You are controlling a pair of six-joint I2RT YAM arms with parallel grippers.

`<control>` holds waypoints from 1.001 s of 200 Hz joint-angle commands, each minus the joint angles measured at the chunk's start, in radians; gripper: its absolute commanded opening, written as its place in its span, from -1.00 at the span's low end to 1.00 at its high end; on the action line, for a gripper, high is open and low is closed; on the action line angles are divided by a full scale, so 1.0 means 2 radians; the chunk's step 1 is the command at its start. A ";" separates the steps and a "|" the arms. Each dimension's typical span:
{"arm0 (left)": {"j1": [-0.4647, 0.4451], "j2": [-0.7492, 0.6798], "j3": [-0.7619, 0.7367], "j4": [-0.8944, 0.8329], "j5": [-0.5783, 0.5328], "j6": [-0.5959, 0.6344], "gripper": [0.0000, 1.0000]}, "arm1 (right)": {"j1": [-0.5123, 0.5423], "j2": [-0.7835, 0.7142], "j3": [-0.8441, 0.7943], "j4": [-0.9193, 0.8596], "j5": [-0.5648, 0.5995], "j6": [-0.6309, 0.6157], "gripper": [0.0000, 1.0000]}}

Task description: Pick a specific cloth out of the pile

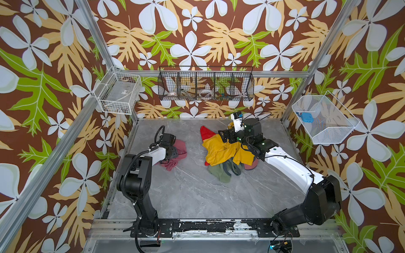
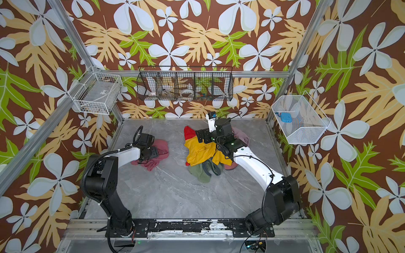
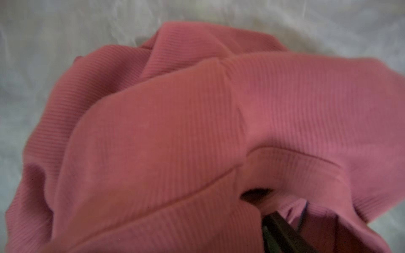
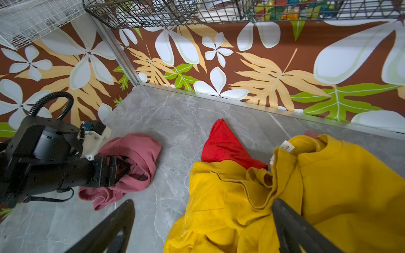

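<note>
The cloth (image 1: 181, 146), a dusty rose-pink garment with a fine ribbed knit, lies crumpled on the left part of the grey marble-pattern table (image 1: 186, 192). It is alone there, well apart from the pile (image 1: 221, 153), with bare table between them. The left gripper (image 4: 123, 169) is low on the cloth, and its fingers go into the folds. In the left wrist view the pink fabric (image 3: 175, 131) fills almost the whole picture and covers the jaws, so only one dark finger (image 3: 282, 230) shows. The jaws do not pinch the fabric but only stand around it.

The pile is a large mustard-yellow garment (image 4: 328, 186) with a bright red cloth (image 4: 221, 144) coming out under it toward the back wall. There is an olive-green piece (image 1: 221, 173) at the near side and a pale lilac-pink piece (image 2: 241, 134) behind the right arm. The right gripper (image 4: 202, 203) hovers over the edge of the yellow garment with its jaws wide apart and holds nothing.

In my judgement the separating step is nearly complete, because the wanted cloth is already clear of the other garments. The next move probably belongs to the left arm. It needs to open fully and rise straight up, because the soft ribbed knit can catch on a finger and be lifted again. The right arm should keep away from the pile.
</note>
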 commanded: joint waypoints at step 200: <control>0.025 -0.014 0.028 0.029 0.005 -0.008 1.00 | -0.119 -0.181 -0.153 0.021 0.112 -0.080 0.99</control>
